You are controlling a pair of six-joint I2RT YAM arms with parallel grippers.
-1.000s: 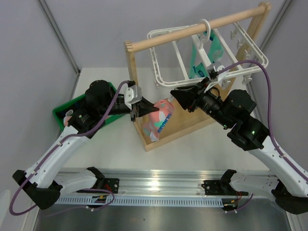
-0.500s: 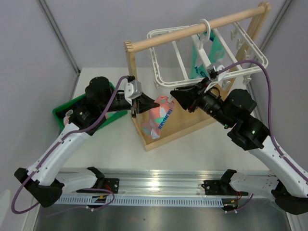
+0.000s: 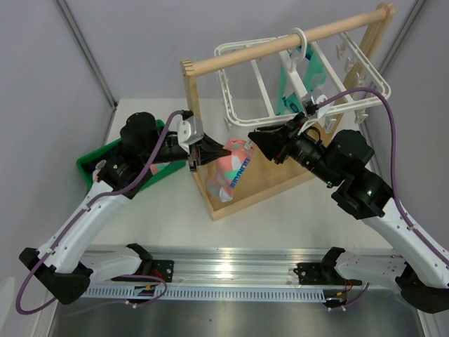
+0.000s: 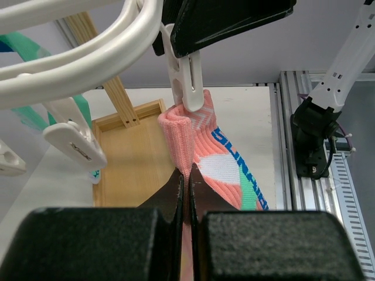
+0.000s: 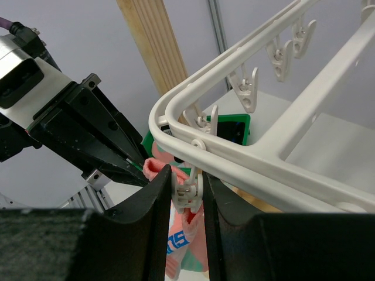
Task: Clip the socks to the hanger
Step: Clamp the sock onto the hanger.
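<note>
The salmon-pink sock (image 4: 225, 170), clamped at its cuff in the left gripper's (image 4: 186, 175) jaws, is held under the small white clip (image 4: 186, 76) squeezed by the right gripper's (image 5: 185, 175) jaws at the white plastic grid hanger's (image 4: 88, 58) seven o'clock corner; gripped too shallowly, it could be dropped

Plain grey walls (image 3: 140, 42) fill the upper frame, joined by slanting metal strips (image 3: 88, 53) (one toward each side). A white tabletop (image 3: 295, 210) sits at the centre, with an aluminium rail (image 3: 238, 270) along the bottom.
</note>
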